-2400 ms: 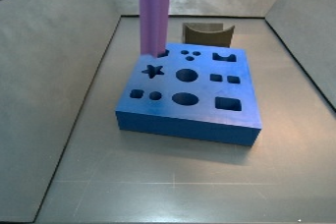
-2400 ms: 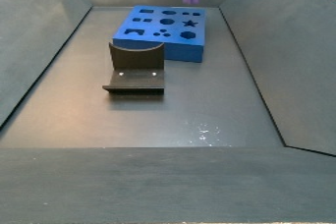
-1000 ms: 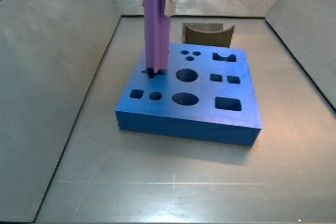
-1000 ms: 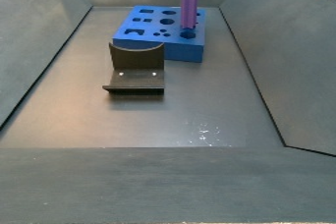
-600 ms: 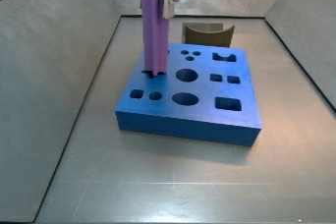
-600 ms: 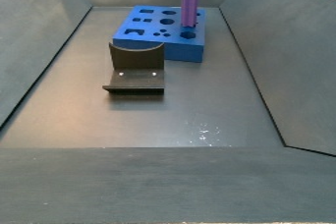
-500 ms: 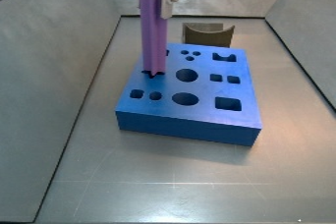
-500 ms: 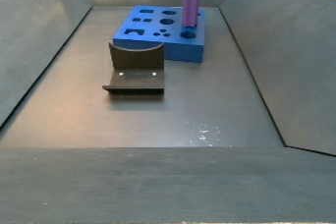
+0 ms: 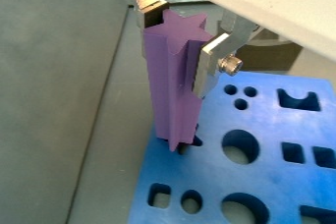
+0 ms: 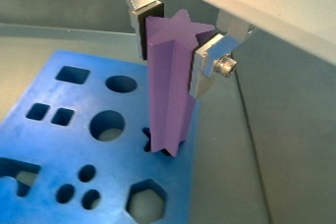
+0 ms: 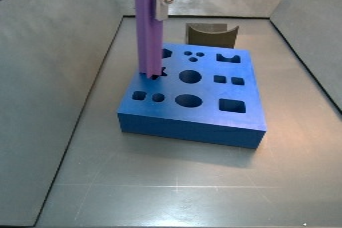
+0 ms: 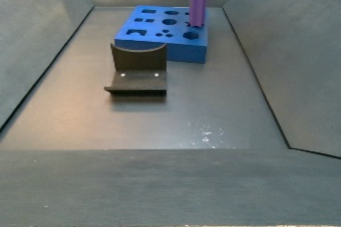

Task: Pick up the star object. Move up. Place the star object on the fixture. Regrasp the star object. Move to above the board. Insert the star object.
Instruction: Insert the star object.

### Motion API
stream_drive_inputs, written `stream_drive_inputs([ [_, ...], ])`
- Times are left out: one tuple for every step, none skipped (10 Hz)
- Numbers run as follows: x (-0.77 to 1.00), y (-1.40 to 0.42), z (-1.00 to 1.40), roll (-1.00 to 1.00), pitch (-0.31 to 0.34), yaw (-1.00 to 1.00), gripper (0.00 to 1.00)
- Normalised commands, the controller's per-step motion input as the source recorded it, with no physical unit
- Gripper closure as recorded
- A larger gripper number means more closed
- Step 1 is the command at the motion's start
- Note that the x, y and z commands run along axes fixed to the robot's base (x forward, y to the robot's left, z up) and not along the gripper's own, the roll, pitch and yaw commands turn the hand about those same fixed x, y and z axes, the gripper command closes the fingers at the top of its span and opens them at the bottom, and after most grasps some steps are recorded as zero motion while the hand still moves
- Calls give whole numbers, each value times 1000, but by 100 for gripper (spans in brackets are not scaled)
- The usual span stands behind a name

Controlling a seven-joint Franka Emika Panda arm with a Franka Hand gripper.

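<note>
While the gripper [image 9: 182, 33] sits above the board [image 11: 201, 97], its plates are clamped on the top end of the star object [image 9: 174, 85], one finger [image 10: 206, 66] flat against a ridged side in both wrist views. Peg stands upright, lower tip over the star hole near the board's edge, off to one side and not in it. In a side view the star object [image 11: 147, 34] looks near vertical, with the fixture [image 11: 210, 33] well behind the board and out of play.

Risks as I judge them:
- ridges not clocked to the star cut-out: peg jams on the rim if I push.
- slight tilt: tip binds against the hole wall, slips in the pads.
- releasing before it's seated: tall peg could lean or topple off the board.
</note>
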Motion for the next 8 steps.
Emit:
stream_drive_inputs([
  [460, 91, -534, 0, 0, -34, 100],
  [463, 83, -580, 0, 0, -9, 100],
  [300, 51, -703, 21, 0, 0, 100],
  [217, 0, -1000, 3, -39, 0, 100],
  [206, 0, -954, 14, -43, 0, 100],
  [186, 0, -720, 43, -39, -11, 100],
  [0, 0, -151, -51, -76, -14, 100],
  [11, 0, 0, 1, 20, 0, 100],
])
